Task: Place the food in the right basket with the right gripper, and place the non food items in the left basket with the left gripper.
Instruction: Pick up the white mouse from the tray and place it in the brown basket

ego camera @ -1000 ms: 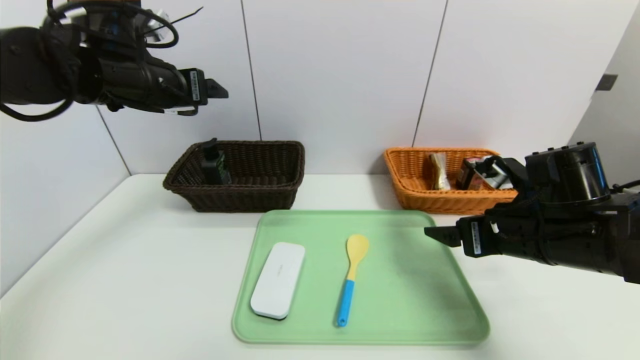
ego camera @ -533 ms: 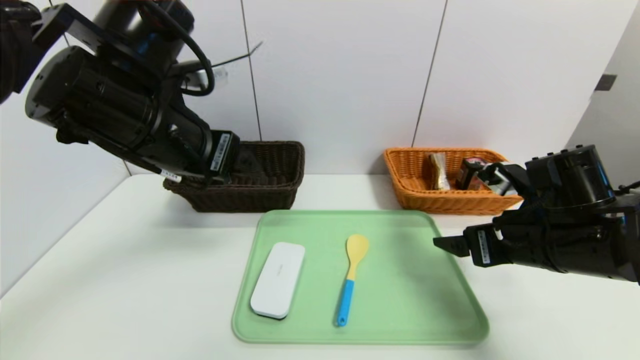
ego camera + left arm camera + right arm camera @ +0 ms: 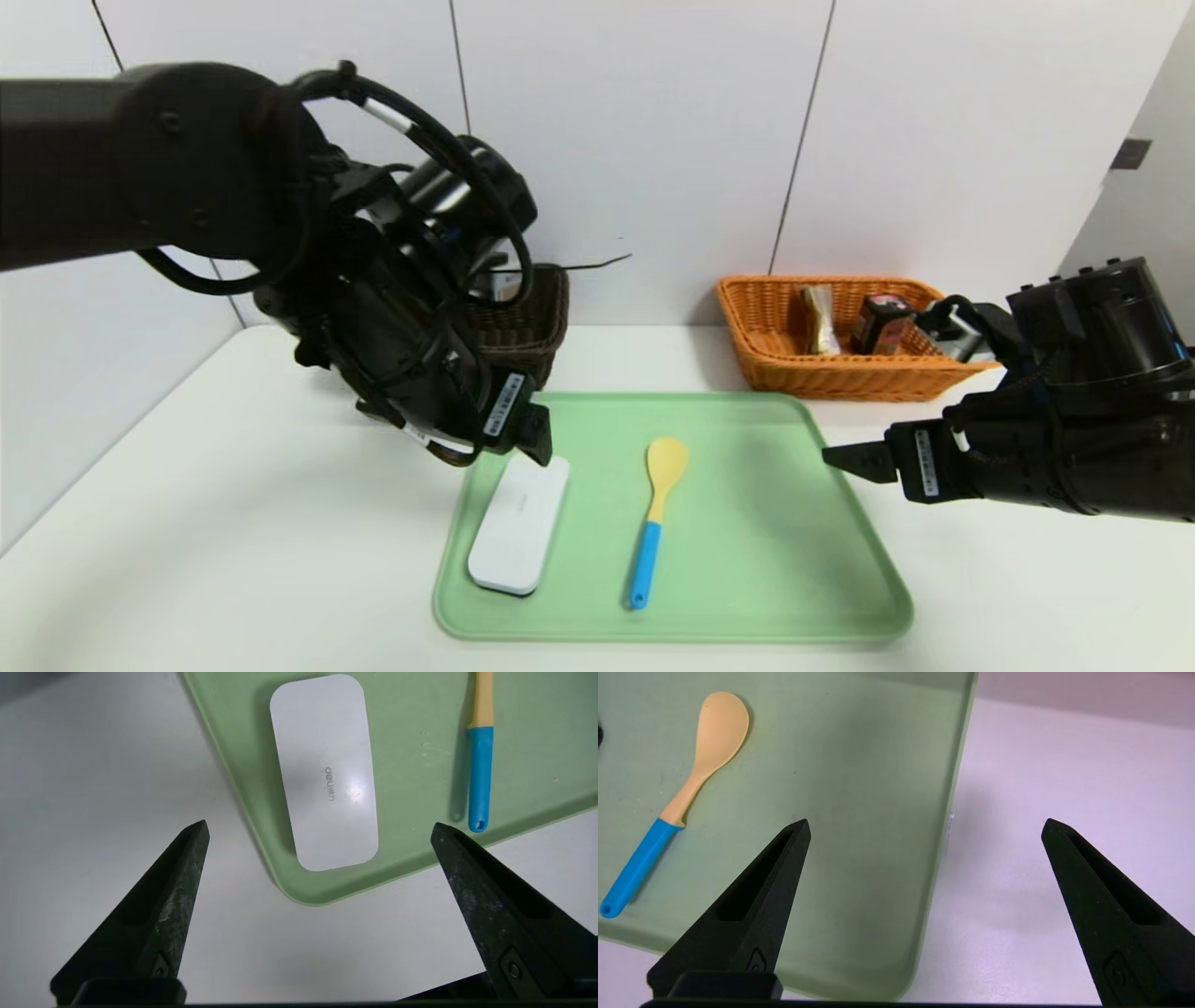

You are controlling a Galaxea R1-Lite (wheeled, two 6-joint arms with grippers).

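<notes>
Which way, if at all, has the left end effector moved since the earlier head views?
Yes: the left end effector has come down past the dark basket to above the white case.

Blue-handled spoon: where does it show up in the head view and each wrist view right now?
Head view: spoon just past the middle, lying on the green tray.
Left wrist view: upper right, handle whole, bowl out of the picture.
Right wrist view: left side, whole spoon, bowl uppermost.
Shared landmark: the green tray, with its rim partly showing in both wrist views.
</notes>
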